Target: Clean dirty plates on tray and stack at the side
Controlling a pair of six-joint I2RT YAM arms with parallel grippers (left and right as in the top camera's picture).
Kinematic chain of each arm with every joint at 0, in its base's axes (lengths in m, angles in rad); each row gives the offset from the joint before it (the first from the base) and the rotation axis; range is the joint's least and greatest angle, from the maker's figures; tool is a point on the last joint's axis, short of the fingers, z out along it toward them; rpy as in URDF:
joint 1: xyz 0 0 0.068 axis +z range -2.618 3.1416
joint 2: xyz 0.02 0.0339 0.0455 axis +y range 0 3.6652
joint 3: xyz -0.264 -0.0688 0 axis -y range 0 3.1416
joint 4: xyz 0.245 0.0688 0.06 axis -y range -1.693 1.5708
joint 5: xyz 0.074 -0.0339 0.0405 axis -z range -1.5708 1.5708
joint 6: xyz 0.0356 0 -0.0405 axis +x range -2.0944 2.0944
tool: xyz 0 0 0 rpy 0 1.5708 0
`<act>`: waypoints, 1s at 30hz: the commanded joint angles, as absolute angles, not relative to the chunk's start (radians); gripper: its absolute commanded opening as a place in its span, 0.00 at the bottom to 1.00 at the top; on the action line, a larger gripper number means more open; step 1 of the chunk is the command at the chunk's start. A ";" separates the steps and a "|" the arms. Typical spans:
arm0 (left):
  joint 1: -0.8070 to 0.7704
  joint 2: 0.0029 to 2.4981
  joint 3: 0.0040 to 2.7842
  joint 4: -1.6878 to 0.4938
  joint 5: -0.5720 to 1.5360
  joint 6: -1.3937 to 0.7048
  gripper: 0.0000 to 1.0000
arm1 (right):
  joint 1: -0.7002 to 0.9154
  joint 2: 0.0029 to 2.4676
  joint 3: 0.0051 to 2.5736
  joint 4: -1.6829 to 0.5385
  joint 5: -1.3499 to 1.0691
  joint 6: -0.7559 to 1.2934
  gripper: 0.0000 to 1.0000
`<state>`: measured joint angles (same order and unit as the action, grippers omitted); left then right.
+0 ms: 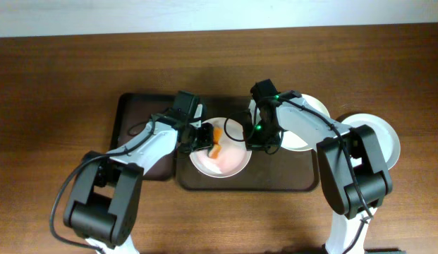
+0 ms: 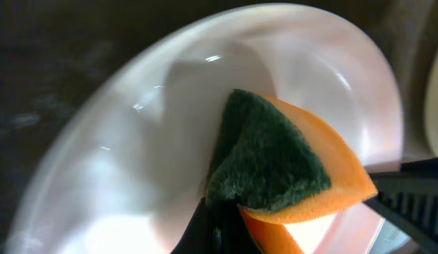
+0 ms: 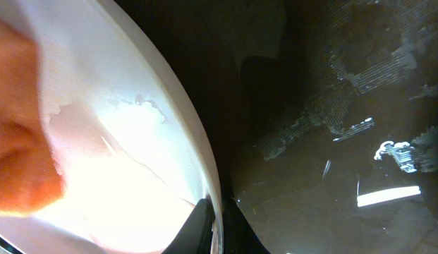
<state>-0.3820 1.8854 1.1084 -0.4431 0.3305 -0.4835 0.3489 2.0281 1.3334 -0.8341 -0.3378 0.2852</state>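
The left tool (image 1: 207, 139) is clamped on the sponge (image 1: 216, 148), pressed onto the plate (image 1: 229, 164) at mid-tabletop. The right tool (image 1: 263, 137), on its right-edge side, pinches that plate's rim, steadying it.

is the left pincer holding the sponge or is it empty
Holding it: the left pincer is shut on the green-and-orange sponge, against the round white plate.

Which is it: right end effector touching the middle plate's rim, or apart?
Touching. Right wrist view: the rim of the plate runs straight into the right end effector and sits pinched there, no gap showing.
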 commanded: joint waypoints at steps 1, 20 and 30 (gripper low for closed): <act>-0.363 1.781 1.103 -0.505 0.205 -0.395 0.00 | 0.353 2.026 1.328 -0.838 -0.302 0.286 0.08; -0.103 1.787 1.099 -0.600 0.075 0.018 0.00 | 0.353 2.026 1.328 -0.838 -0.302 0.286 0.08; -0.103 1.829 1.099 -0.535 0.055 0.084 0.50 | 0.353 2.026 1.328 -0.838 -0.303 0.286 0.08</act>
<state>-0.1043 1.8168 1.1042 -0.5575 0.0666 0.0650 0.3489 2.0281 1.3334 -0.8349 -0.3378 0.2848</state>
